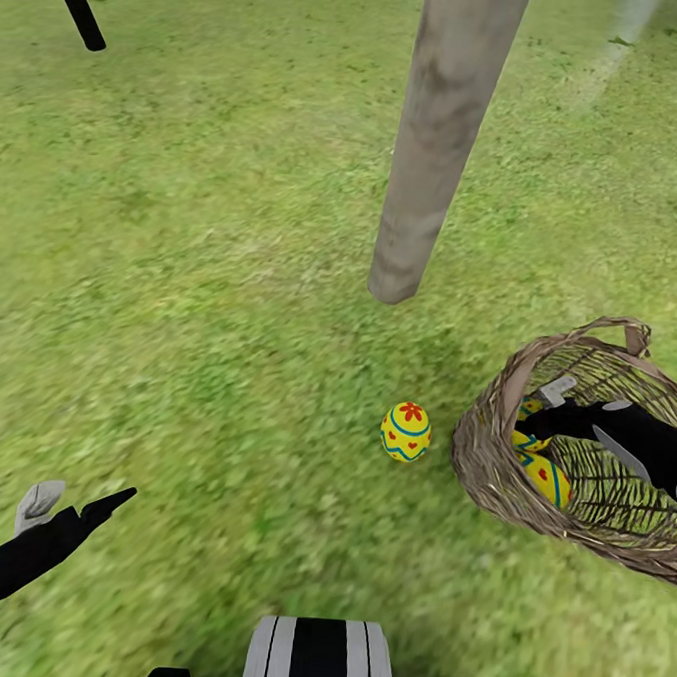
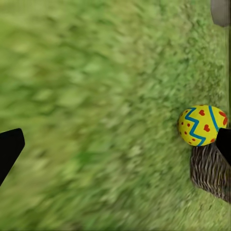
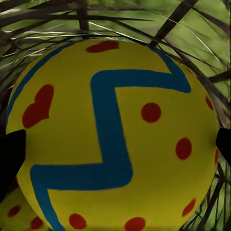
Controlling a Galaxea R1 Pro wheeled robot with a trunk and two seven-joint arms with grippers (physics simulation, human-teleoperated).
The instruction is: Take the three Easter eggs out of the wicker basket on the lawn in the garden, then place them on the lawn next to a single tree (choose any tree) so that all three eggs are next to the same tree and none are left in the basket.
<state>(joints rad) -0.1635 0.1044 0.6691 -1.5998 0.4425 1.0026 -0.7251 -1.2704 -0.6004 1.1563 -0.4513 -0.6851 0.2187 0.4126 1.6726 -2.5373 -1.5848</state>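
2 dark fingertips (image 3: pixel 11 154) of the right gripper (image 1: pixel 547 403) show at either edge of the right wrist view, spread wide with a yellow egg (image 3: pixel 113 139) between them, close up and not yet clamped. that gripper is reaching inside the wicker basket (image 1: pixel 491 468), which stands upright on the lawn (image 1: pixel 202 270) with its mouth facing up. a second egg (image 3: pixel 14 211) peeks from under the first. the third egg (image 1: pixel 406 431) already sits on the grass just beside the basket and near the pale tree trunk (image 1: pixel 440 154).

likely risks: the egg is round and smooth, so closing off-centre could squirt it deeper into the weave or onto its neighbour. the fingers could also snag the open wicker and drag or tip the basket into the egg outside.

the left gripper (image 1: pixel 73 508) hovers apart over bare grass, spread wide and holding nothing.
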